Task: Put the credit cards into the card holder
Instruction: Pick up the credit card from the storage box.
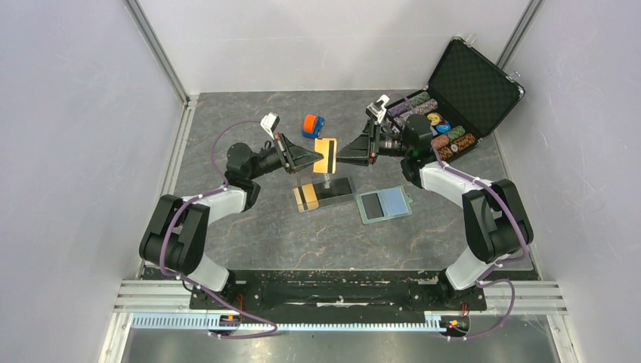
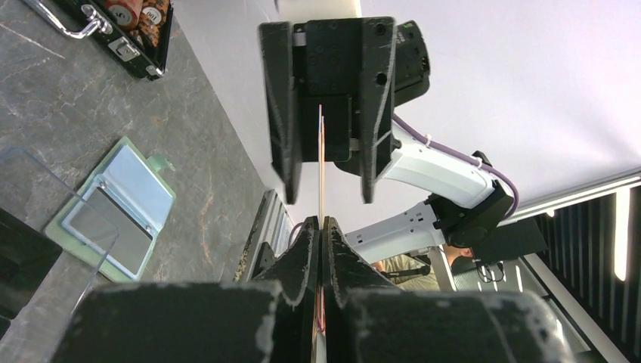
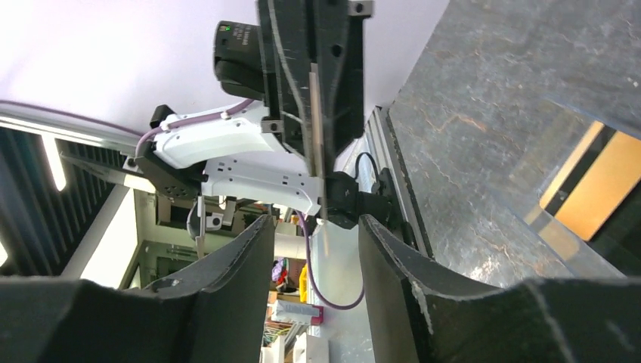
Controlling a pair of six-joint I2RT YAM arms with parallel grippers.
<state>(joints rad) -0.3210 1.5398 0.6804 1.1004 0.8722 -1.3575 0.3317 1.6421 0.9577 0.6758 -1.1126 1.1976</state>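
Handover stage, mid-air, above the middle of the table.

- The left gripper (image 1: 314, 156) is closed flat on one orange-gold card (image 1: 325, 155). The card is held on edge, off the table; in the left wrist view it is seen as a thin line rising from between the pressed fingertips.
- The right gripper (image 1: 342, 155) is pointed at the left one from the opposite side. Its jaws are partly open, with nothing gripped. The free end of the card is seen to reach in between the two open fingers, but no contact is visible.
- The card holder (image 1: 385, 204) is laid open and flat on the table, to the right of the clear tray (image 1: 344, 195), well below the held card.
- A dark rectangle is noted in the holder's left pocket; it may be a black card already inserted, but this cannot be confirmed at this resolution.
- In the tray, another orange card (image 1: 305, 198) and a black card (image 1: 335, 188) are left lying.

Progress is judged early: at most one card is stowed, one is in transfer, and at least two remain to be picked.
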